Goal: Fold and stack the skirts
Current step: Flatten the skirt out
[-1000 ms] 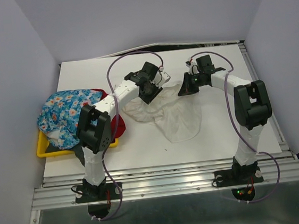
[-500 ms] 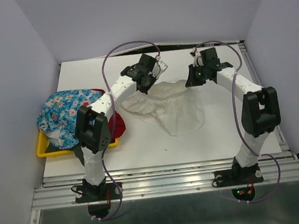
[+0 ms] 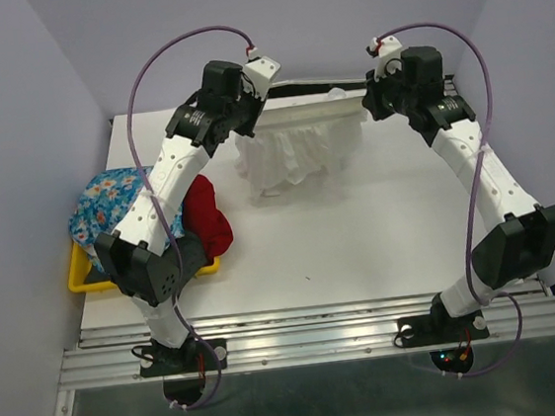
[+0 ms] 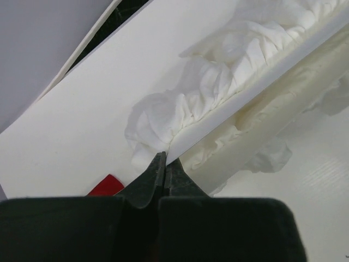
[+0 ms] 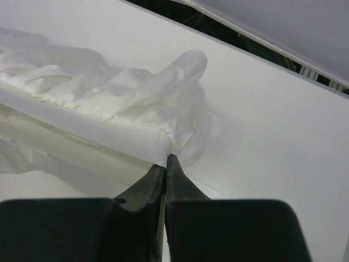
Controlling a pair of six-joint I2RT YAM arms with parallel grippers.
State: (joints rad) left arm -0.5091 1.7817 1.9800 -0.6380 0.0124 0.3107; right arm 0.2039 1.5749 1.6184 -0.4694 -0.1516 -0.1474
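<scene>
Tray (image 3: pixel 79 280) and floral skirt (image 3: pixel 109 208) show only overhead.

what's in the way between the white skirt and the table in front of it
Nothing visible. The left tool and right tool hold the white skirt by its waistband; the table in front is bare, the red skirt and yellow tray lie off to the left.

— What stands round the table (image 3: pixel 361 249)?
— Pale lilac walls (image 3: pixel 318 25) at nine, twelve and three o'clock, under soft, even light.
— And the table itself?
— A white matte top, with aluminium rails (image 3: pixel 311 341) along its six o'clock edge and a grey-green floor panel (image 3: pixel 318 402) beyond.
</scene>
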